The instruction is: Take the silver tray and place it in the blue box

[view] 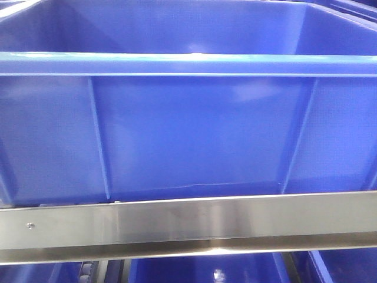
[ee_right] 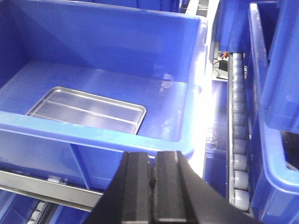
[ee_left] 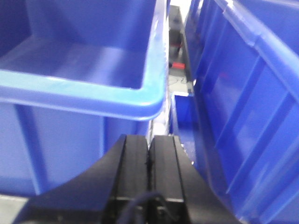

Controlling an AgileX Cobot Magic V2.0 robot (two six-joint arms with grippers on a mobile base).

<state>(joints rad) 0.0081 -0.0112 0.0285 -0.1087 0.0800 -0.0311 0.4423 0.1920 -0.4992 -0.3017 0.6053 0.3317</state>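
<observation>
1. You have 1 shiny rectangular silver tray (ee_right: 88,110) with rounded corners, a raised rim and lengthwise ridges; it lies flat on the floor of the large bright-blue plastic box (ee_right: 140,60), towards the near wall and left of the middle in the right wrist view.
2. That blue box shows a thick flat rim, and in the front-facing view its near wall (view: 188,130) fills most of the picture, with 2 vertical ribs visible on it.
3. You cannot see the tray in the front-facing view or in the left wrist view.
4. Below the box in the front-facing view runs 1 brushed steel rail (view: 188,221), with more blue plastic underneath it.
5. Your right gripper (ee_right: 153,186) sits low in its own view, outside the box's near rim; its 2 black fingers are pressed together with only a thin seam between them, and they pinch nothing.
6. Your left gripper (ee_left: 148,163) has its 2 black fingers likewise pressed flat against each other, holding nothing, pointing at the narrow gap between 2 blue crates.
7. In the left wrist view, 1 crate corner (ee_left: 140,95) is on the left and 1 ribbed crate wall (ee_left: 247,107) is on the right.
8. To the right of the box in the right wrist view, you see 1 line of grey rollers (ee_right: 238,135), with another blue crate (ee_right: 275,93) just beside it.
</observation>
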